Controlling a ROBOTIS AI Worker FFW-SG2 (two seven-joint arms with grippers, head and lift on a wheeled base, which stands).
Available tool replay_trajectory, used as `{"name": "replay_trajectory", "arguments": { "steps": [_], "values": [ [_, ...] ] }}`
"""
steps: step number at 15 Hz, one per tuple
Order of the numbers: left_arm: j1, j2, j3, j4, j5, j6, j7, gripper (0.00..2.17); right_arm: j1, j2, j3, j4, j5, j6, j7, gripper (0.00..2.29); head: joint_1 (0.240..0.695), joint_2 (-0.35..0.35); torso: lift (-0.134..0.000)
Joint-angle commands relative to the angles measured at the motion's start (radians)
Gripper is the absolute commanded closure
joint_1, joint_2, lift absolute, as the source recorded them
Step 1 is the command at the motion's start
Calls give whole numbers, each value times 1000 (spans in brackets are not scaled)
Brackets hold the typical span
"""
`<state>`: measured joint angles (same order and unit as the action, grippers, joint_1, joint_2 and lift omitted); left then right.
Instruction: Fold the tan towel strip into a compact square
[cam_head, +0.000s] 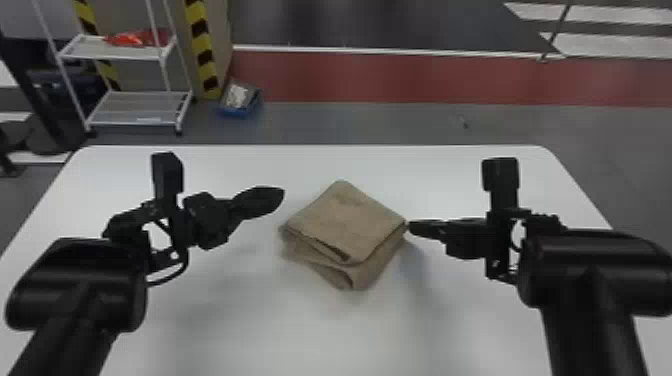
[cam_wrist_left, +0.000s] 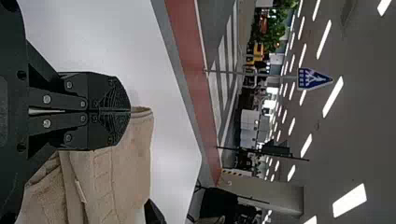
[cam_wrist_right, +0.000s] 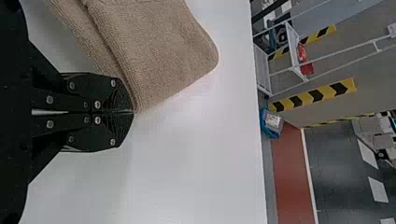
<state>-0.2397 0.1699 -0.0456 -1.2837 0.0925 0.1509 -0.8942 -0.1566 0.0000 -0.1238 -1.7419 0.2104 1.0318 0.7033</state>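
Looking at the head view, we find gray floor (cam_head: 360, 122) along the top of the frame, with a broad red band (cam_head: 410, 75) running from upper center to the right edge. Below it, our white table (cam_head: 240, 340) takes up most of the frame. We see the left arm (cam_head: 75, 280) reaching in at the lower left and the right arm (cam_head: 595, 270) at the lower right. At the upper left, a white rack (cam_head: 135, 107) stands beside a pillar (cam_head: 137, 15) with yellow and black stripes.

In the middle of the frame lies our towel (cam_head: 345, 220), folded into a thick, squarish pad on the table. It sits turned like a diamond, with loose layers showing along its lower edges and the bottom layers poking out past the top one.

Just left of the towel, we see the left gripper (cam_head: 281, 193), apart from it, its two fingers pressed together. At the towel's right corner is the right gripper (cam_head: 412, 227), its fingers also together and their tips at the cloth; we cannot tell whether they pinch any of it. Near upper left, a blue box (cam_head: 240, 110) sits on the floor, and something red (cam_head: 132, 38) rests on the rack's upper shelf.
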Motion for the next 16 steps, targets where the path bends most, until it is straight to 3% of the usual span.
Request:
{"name": "replay_trajectory", "arguments": {
  "steps": [1, 7, 9, 12, 16],
  "values": [
    [-4, -1, -17, 20, -27, -14, 4, 2010, -27, 1, 16, 68, 1, -91, -7, 2128, 695, -70, -128],
    [-23, 0, -16, 90, -54, -53, 18, 2010, -98, 1, 35, 211, -26, -253, -42, 2128, 695, -61, -128],
    [-30, 0, -13, 115, -94, -84, 50, 2010, -101, 1, 47, 223, -23, -262, -41, 2128, 695, -51, -128],
    [-73, 10, -17, 204, -108, -124, 46, 2010, -49, 1, 33, 124, -16, -164, -41, 2128, 695, -30, -128],
    [-96, 16, -33, 231, -192, -127, 1, 2010, 20, 1, -16, -50, -25, 17, -30, 2128, 695, -37, -128]
  ]
}}
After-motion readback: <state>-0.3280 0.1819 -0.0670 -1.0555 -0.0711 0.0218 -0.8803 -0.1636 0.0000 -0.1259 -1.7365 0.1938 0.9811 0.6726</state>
